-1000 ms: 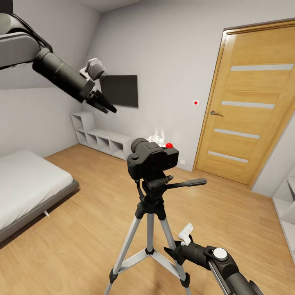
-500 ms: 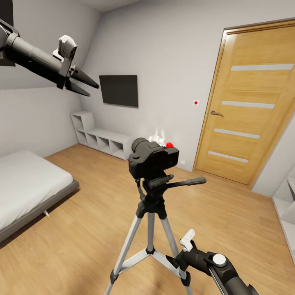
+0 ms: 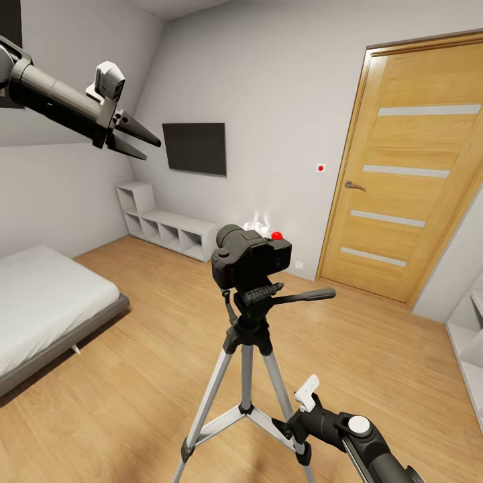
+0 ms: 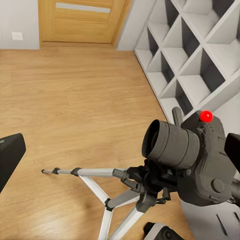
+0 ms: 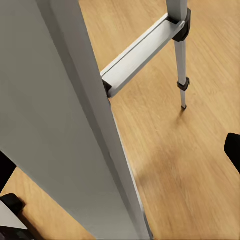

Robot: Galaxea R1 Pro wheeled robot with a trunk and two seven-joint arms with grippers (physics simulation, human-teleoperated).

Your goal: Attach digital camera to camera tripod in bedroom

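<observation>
Silver camera tripod (image 5: 75, 125) leg looms close before my claw; brace joins second leg, its foot planted on wood floor (image 5: 200, 165).

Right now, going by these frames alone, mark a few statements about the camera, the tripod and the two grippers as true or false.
1. The small black boxy digital camera sits on top of the silver-legged camera tripod. True.
2. The left gripper is clamped on the camera. False: it hangs open, raised well apart from the camera.
3. The light wooden door is shut. True.
4. The right gripper is up beside the black wall TV. False: it is low, close against a tripod leg.
</observation>
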